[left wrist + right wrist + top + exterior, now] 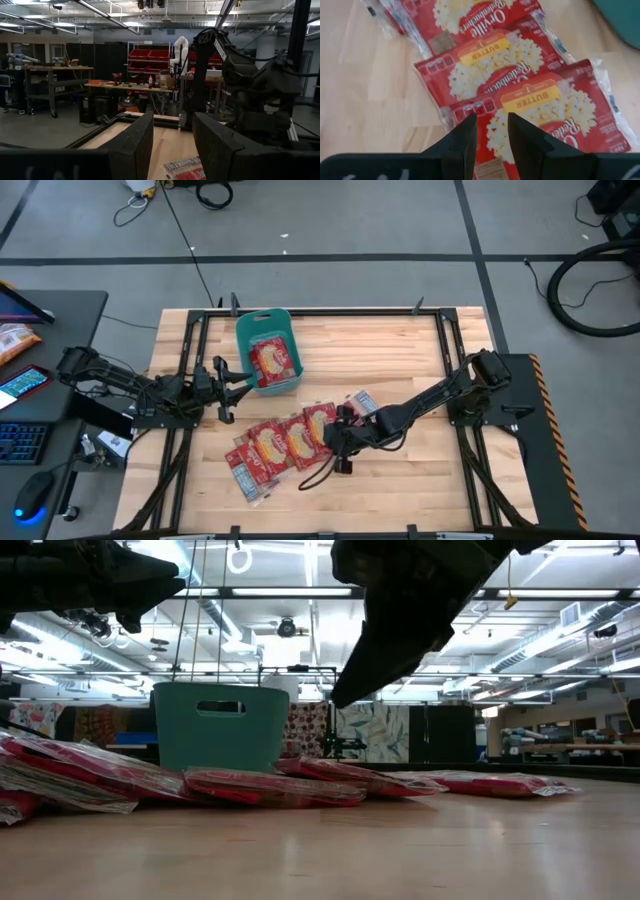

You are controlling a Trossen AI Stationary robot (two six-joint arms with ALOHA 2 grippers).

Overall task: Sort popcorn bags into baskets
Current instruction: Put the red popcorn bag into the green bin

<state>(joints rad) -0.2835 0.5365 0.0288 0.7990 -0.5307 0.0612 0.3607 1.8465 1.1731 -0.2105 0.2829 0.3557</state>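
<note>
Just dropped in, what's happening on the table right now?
The right tool hangs over the row of popcorn bags on the table, fingers apart above the nearest bag, holding nothing. The left tool waits, open and empty, beside the teal basket, which already holds at least one bag. Another bag lies apart from the row.

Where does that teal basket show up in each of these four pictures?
High view: basket sits upper middle of the table, a popcorn bag inside, just right of the left gripper.
Low view: it stands left of centre, behind the red bags.
Left wrist view: not in it.
Right wrist view: only a teal sliver at one corner.
Shared landmark: the row of red bags on the table.
</note>
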